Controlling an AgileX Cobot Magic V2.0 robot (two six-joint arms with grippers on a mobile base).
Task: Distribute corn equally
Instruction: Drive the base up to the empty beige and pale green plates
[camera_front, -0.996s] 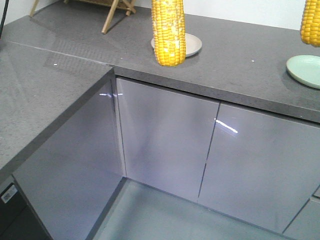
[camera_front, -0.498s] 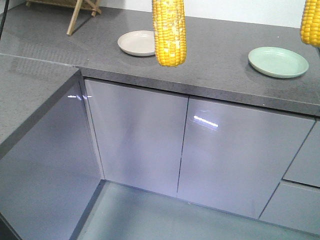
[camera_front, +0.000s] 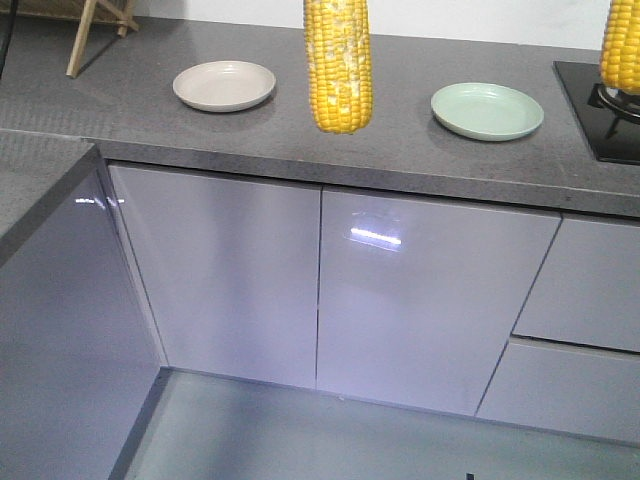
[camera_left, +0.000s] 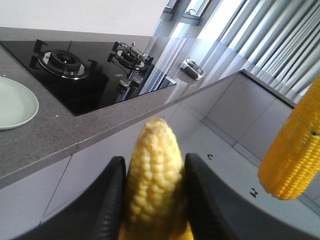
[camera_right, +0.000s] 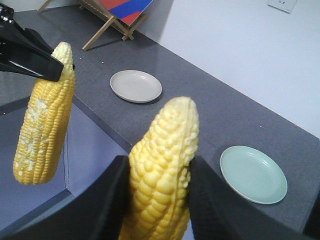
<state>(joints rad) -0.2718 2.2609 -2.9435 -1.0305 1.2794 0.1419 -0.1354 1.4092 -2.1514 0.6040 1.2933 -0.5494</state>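
Observation:
Two corn cobs hang upright in front of the grey counter (camera_front: 400, 160). The cob with whitish patches (camera_front: 338, 65) hangs between a beige plate (camera_front: 224, 85) and a green plate (camera_front: 487, 110). My left gripper (camera_left: 155, 200) is shut on it, its tapered tip (camera_left: 155, 165) between the black fingers. In the right wrist view that gripper (camera_right: 55, 65) grips the patched cob (camera_right: 42, 130) at its top. My right gripper (camera_right: 160, 200) is shut on the plain yellow cob (camera_right: 162, 160), which shows at the right edge (camera_front: 620, 45). Both plates are empty.
A black gas hob (camera_front: 605, 110) sits on the counter to the right of the green plate. A wooden stand (camera_front: 95, 25) is at the back left. A side counter (camera_front: 40, 190) juts out at the left. Below are grey cabinet doors (camera_front: 320, 290) and the floor.
In the front view the counter and both plates have slid leftward and the hob has come into sight. Both cobs keep their places in the frame, still held.

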